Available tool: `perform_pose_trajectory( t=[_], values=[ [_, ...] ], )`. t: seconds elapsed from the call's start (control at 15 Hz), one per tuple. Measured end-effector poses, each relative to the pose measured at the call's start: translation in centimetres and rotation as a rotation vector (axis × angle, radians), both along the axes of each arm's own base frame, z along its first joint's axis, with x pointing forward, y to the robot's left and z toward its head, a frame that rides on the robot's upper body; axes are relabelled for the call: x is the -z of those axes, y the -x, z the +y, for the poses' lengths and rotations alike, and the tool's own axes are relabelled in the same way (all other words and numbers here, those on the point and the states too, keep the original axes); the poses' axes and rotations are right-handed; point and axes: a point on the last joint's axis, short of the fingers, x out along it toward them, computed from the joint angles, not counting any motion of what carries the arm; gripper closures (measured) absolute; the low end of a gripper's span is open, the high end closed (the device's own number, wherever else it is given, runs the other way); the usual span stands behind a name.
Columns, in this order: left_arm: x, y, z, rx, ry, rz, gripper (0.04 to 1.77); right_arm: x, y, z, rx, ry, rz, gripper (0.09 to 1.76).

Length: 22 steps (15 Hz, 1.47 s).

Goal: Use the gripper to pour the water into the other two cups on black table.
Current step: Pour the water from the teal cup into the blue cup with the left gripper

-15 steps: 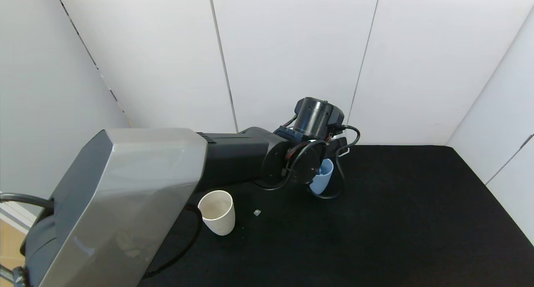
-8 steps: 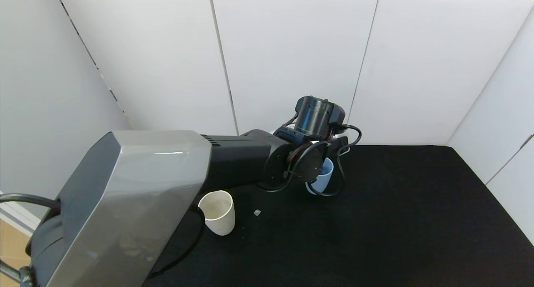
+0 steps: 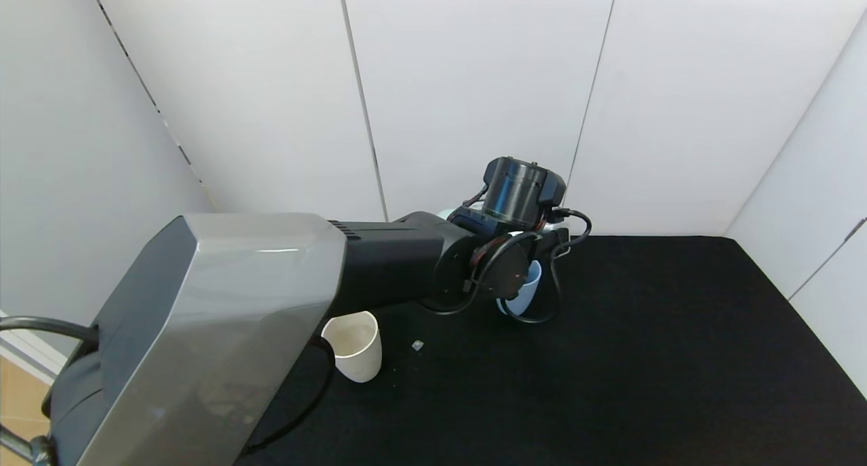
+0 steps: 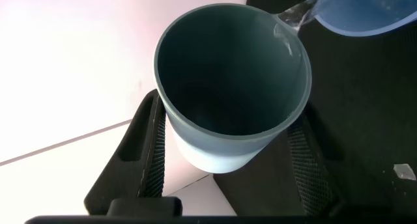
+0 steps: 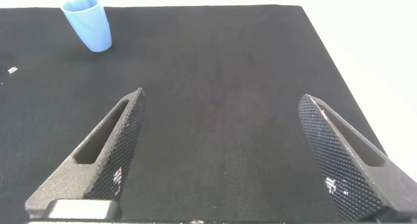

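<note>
The left gripper, a black two-fingered claw on a thick black arm, is clamped around a smooth teal-green cup. One finger presses on each side of the cup's lower wall. The cup is tipped over hard, so its open mouth faces sideways and its long axis points from the claw toward the light blue tapered cup. That blue cup stands right past the teal cup's lip, a little lower than it. A thin clear stream of water runs off the lip and into the blue mouth. This is what the next move hangs on: I think the lip must stay over the blue rim, or the water will land on the flat black cloth-like table. From above, the blue cup peeks out just beyond the left wrist. The cream-white tapered cup stands back nearer the robot, beside the left arm, well apart from the claw. I think the claw must swing back that way for the second pour. The left arm is the nearer one to both cups. The right gripper hangs with its fingers spread wide and nothing between them, far from the blue cup.
</note>
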Motion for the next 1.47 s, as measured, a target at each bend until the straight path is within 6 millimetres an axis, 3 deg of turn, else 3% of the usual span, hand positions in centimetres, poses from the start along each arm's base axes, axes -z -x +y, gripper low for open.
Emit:
perform_pose_trajectory(
  t=[0.93,1.47],
  values=[
    [-1.5,0.6,0.2,0.011,-0.036,-0.026,0.70,0.0,0.0,0.0,0.001,0.000,0.000,0.14],
    [-1.1,0.1,-0.5,-0.004,0.132,-0.066,0.70,0.0,0.0,0.0,0.001,0.000,0.000,0.14]
  ],
)
